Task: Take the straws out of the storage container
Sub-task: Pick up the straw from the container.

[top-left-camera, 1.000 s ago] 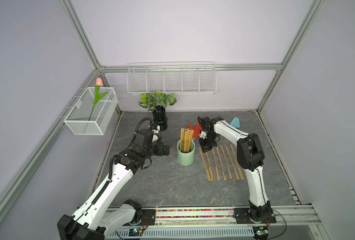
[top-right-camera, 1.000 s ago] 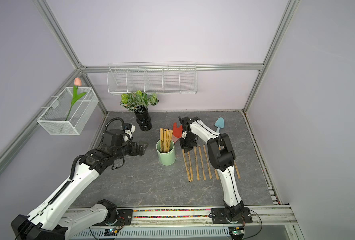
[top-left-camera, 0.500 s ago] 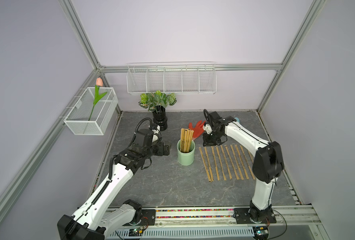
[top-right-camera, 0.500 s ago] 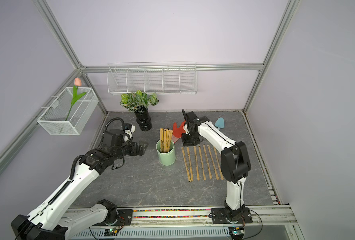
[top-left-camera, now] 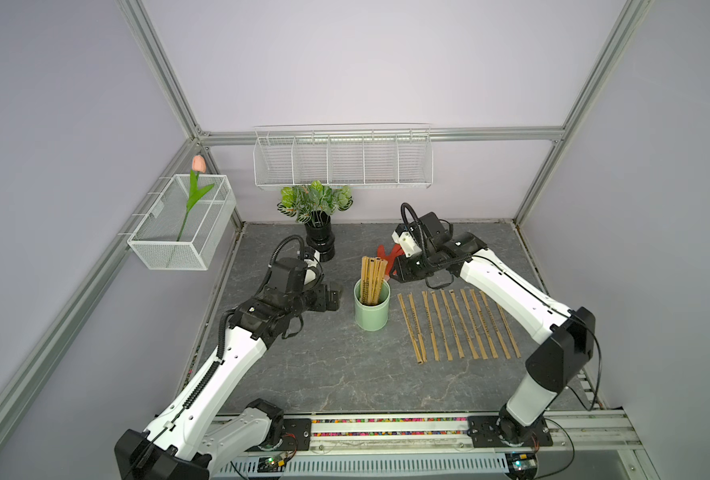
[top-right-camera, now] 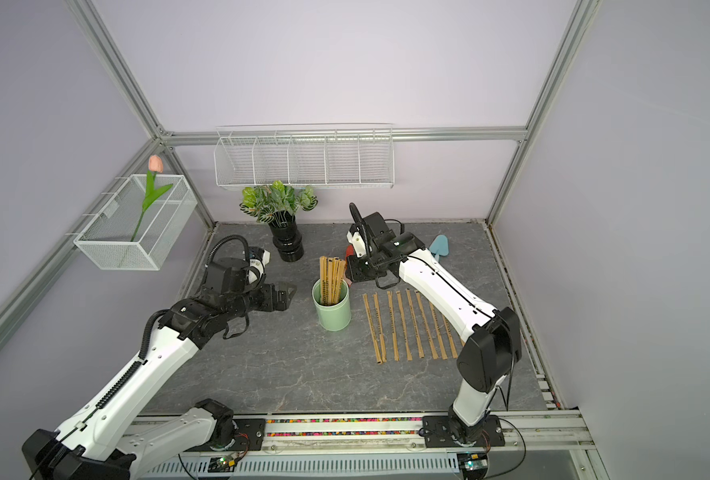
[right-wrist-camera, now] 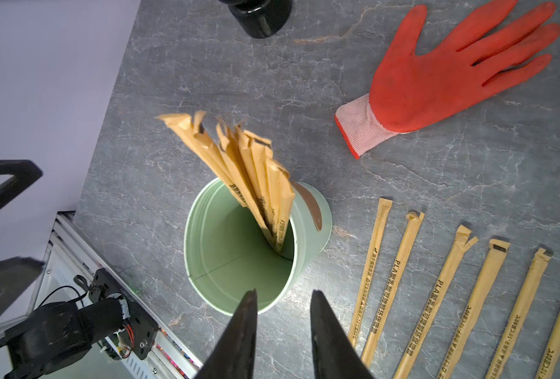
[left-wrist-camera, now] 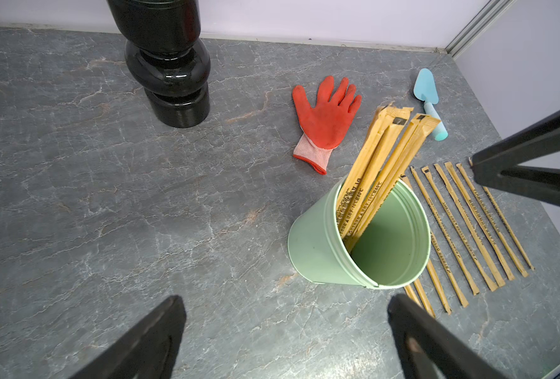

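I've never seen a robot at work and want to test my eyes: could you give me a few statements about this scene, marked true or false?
1. Several straws stand in the mint-green cup. True.
2. The red glove lies inside the cup. False: it lies flat on the table, outside the cup.
3. A row of straws lies on the table beside the cup. True.
4. The right arm's jaws grip a straw. False: they stand apart and empty.
5. The pink tulip stands in the black vase. False: it stands in a wire mesh basket; the vase holds a leafy plant.
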You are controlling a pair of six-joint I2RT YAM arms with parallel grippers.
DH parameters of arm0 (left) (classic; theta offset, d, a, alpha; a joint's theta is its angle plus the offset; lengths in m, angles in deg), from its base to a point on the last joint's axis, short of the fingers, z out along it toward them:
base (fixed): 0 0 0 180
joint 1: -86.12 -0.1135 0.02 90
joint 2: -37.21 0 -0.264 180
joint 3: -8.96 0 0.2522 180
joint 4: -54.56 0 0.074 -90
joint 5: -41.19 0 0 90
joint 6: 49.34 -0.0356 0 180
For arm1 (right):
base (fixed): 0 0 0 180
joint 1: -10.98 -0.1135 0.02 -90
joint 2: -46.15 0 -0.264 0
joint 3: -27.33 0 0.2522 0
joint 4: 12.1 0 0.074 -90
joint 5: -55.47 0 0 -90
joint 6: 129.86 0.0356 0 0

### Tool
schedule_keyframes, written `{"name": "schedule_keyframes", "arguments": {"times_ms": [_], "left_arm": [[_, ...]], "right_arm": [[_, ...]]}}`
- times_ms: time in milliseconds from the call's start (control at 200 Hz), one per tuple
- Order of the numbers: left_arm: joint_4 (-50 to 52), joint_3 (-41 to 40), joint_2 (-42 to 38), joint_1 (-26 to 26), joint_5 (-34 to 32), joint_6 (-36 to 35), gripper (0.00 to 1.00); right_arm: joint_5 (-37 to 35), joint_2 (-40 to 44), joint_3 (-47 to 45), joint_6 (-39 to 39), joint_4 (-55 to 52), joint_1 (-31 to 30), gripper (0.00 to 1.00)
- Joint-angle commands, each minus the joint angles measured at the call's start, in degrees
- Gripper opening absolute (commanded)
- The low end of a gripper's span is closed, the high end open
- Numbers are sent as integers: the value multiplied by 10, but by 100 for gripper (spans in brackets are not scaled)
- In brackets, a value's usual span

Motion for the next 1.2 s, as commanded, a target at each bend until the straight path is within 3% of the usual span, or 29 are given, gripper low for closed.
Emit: {"name": "schedule_keyframes", "arguments": {"times_ms": [0,580,1195], "left_arm": [[7,6,1,3,-4,-6,100],[7,6,7,3,-3,-6,100],[7,7,7,3,-2,-7,100]], "right_arm": [[11,-18,17,3,18,-3,31],[28,-75,46,5,26,-5,30],[37,-103,66,6,25,-4,19]]}}
